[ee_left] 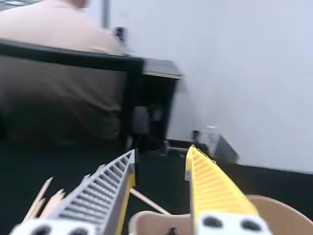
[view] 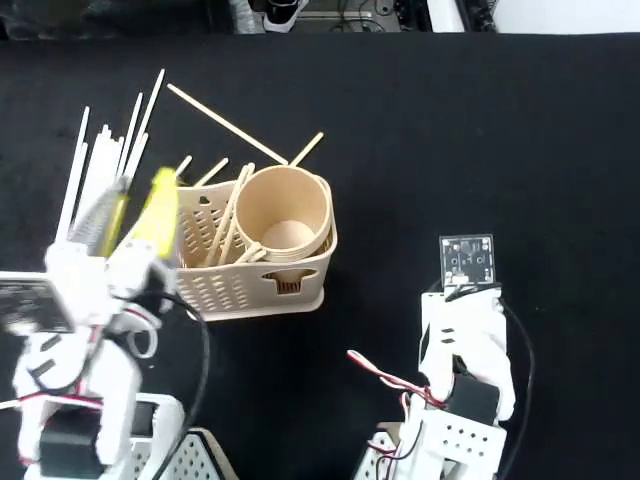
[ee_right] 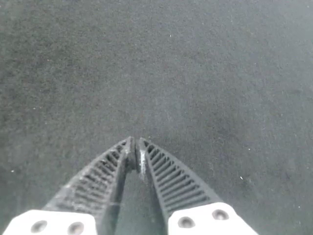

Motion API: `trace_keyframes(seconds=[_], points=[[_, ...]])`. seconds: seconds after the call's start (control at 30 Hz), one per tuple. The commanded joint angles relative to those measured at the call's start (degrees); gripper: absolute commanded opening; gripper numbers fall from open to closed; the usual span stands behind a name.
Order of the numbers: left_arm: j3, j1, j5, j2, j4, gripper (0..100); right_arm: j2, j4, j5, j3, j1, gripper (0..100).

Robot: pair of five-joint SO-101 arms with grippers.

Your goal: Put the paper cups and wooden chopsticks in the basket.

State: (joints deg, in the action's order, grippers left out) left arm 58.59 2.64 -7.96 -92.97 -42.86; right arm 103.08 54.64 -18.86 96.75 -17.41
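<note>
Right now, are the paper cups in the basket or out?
In. The paper cups stand upright inside the basket, mouth up, beside wooden chopsticks leaning in it.

The basket (view: 255, 275) stands on the table (view: 500, 130), left of the middle. The paper cups (view: 287, 212) sit in its right half, with chopsticks (view: 228, 222) leaning in its left half. Just behind the basket, a long chopstick (view: 226, 122) lies slantwise toward the far edge, and a short one (view: 306, 149) lies to its right. More chopsticks (view: 100, 165) fan out near the left edge. The left gripper (view: 135, 205) is between them and the basket's left wall. The right arm (view: 465, 335) stands at the near edge, well right of the basket.
</note>
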Motion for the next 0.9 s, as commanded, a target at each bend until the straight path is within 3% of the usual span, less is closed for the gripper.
trace_keyframes(seconds=[0.0, 0.13, 0.27, 0.47, 0.7, 0.87], points=[[-9.1, 15.0, -4.1, 5.5, -9.5, 17, 2.3, 0.2, -0.4, -0.1, 0.7, 1.4], [-15.0, 30.8, -4.2, 12.1, -21.6, 18, 2.3, 0.2, -0.4, -0.1, 0.7, 1.4], [-13.5, 47.9, -2.4, 20.2, -26.5, 22, 2.3, 0.2, -0.4, -0.1, 0.7, 1.4], [-7.5, 61.6, 4.0, 37.5, -20.2, 23, 2.3, 0.2, -0.4, -0.1, 0.7, 1.4], [-7.6, 75.7, 4.2, 55.0, -17.9, 23, 2.3, 0.2, -0.4, -0.1, 0.7, 1.4], [-7.8, 80.9, 4.3, 66.1, -10.4, 23, 2.3, 0.2, -0.4, -0.1, 0.7, 1.4]])
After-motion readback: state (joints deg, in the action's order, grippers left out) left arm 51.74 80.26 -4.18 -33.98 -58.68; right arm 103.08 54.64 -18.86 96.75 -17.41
